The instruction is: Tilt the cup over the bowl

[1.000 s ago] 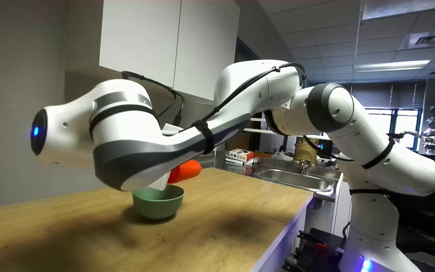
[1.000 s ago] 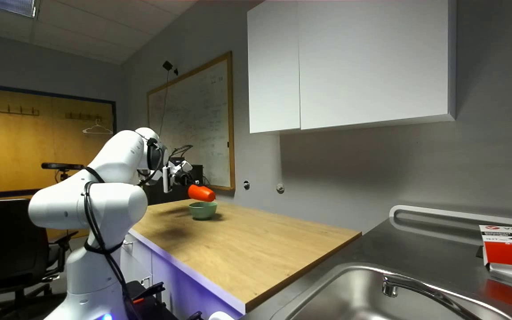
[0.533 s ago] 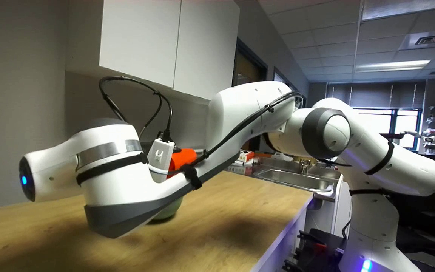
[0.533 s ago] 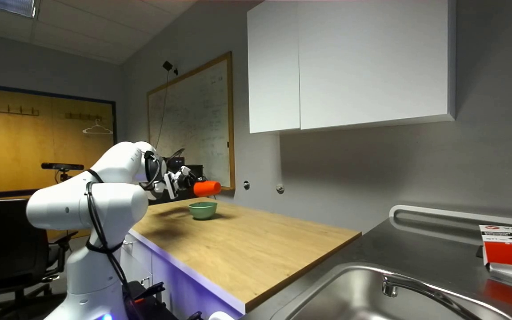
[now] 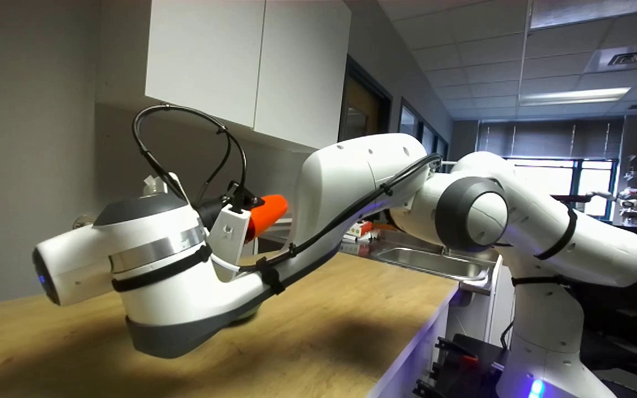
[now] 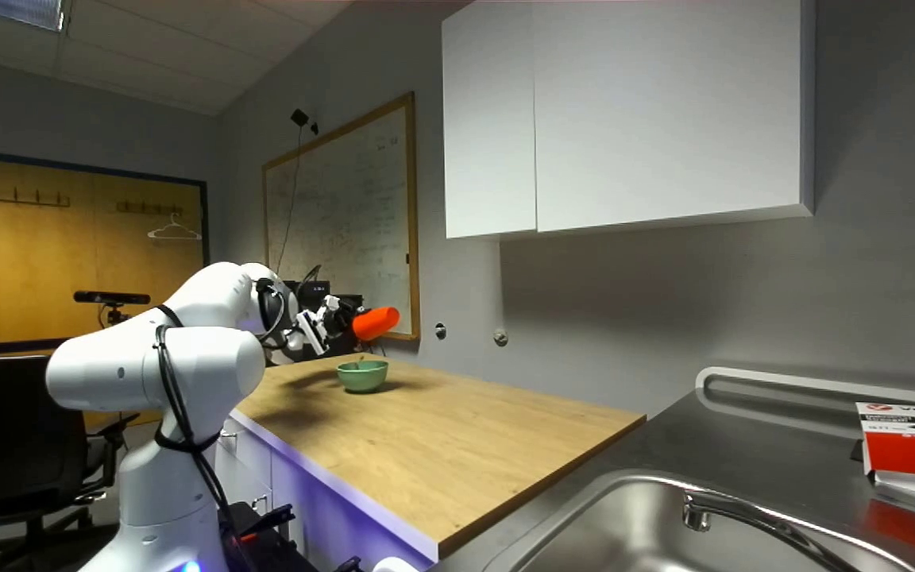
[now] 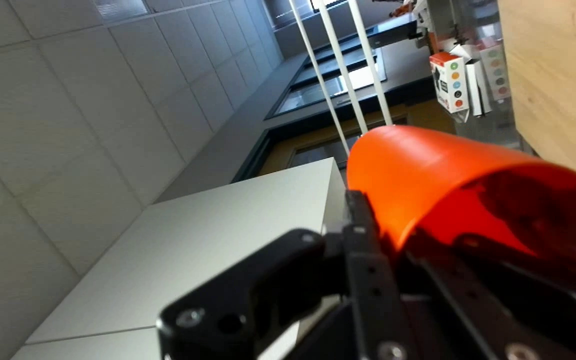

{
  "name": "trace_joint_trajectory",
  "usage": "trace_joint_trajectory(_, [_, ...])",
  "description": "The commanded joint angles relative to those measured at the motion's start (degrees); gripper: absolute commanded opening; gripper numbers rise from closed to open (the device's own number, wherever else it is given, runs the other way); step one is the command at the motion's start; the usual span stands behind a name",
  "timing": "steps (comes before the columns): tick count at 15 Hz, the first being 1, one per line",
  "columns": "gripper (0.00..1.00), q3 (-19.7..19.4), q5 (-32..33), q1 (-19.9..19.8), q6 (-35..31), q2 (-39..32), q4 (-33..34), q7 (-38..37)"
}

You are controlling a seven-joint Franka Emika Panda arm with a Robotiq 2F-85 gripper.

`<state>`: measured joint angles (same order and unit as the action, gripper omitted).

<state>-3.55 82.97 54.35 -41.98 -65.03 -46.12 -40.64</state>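
Grey wall [image 6: 624,310] is being fronted by a white cabinet [image 6: 648,119]; below, the pale wooden counter [image 6: 442,453] is being crossed by soft shadows [image 5: 354,331]. On it, a mint-green bowl [image 6: 362,381] is being overhung: the glossy red-orange cup [image 6: 376,323] is being held above, tilted, base end raised, its side being pinched by the black gripper [image 7: 393,237]!
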Motion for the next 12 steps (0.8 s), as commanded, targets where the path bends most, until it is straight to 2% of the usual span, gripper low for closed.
trace_joint_trajectory(1, [0.01, -2.28, 3.37, 0.1, 1.72, -2.47, 3.54, 2.72])
trace_joint_trajectory(12, [0.02, -2.05, 6.3, -0.51, 4.1, -3.14, 4.26, 6.57])
